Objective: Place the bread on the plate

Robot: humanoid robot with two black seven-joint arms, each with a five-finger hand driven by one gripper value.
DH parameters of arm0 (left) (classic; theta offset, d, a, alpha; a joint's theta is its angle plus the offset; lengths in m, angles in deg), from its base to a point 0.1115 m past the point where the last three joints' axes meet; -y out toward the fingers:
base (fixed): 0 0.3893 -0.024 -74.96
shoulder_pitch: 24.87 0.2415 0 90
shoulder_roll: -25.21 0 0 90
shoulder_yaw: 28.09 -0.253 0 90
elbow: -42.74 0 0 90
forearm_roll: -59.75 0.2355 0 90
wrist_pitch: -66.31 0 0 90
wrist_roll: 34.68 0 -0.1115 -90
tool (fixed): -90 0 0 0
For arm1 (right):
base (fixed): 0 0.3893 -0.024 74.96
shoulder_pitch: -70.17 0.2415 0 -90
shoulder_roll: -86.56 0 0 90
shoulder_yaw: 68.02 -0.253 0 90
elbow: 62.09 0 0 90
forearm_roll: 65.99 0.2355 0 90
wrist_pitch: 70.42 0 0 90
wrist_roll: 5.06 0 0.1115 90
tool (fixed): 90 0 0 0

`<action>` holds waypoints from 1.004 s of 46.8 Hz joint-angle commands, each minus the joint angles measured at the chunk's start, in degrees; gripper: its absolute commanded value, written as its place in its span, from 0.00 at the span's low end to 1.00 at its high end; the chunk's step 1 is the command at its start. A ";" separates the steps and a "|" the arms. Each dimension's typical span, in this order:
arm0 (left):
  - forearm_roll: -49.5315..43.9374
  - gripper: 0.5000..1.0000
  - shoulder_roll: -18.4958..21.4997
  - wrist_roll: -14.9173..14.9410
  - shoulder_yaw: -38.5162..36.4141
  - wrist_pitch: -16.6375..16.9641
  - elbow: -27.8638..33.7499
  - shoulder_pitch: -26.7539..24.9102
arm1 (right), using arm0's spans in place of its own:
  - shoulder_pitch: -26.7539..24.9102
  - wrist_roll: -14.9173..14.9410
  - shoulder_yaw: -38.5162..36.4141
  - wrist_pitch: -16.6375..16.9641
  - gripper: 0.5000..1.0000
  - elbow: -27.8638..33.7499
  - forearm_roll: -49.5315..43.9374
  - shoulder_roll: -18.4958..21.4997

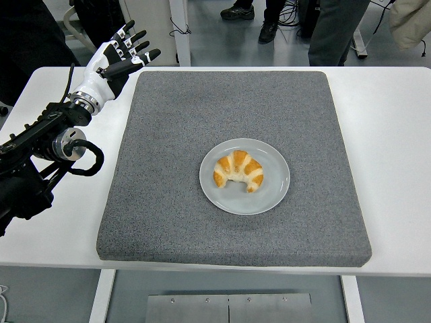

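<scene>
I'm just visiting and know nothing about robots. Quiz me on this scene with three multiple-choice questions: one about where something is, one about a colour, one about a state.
1. Where is the croissant?
A. on the grey plate
B. on the bare white table
C. in the robot's hand

2. What colour is the mat under the plate?
A. blue
B. grey
C. red

3. What state is the left hand in?
A. clenched on the bread
B. spread and holding nothing
C. pressed flat on the plate

Answers: 1 A, the croissant lies inside the plate's rim. 2 B, the mat is speckled grey. 3 B, its fingers fan apart above the table's far left corner, away from the plate.
</scene>
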 commanded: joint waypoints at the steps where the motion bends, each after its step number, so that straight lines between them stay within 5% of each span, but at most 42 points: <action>1: 0.00 0.85 0.00 -0.80 0.13 -1.32 -0.45 0.57 | 0.00 0.00 0.00 0.00 1.00 0.00 0.00 0.00; 47: -0.97 0.88 -0.62 -4.31 1.10 -2.64 -2.39 3.21 | -0.35 0.00 0.00 0.09 1.00 -0.09 0.00 0.00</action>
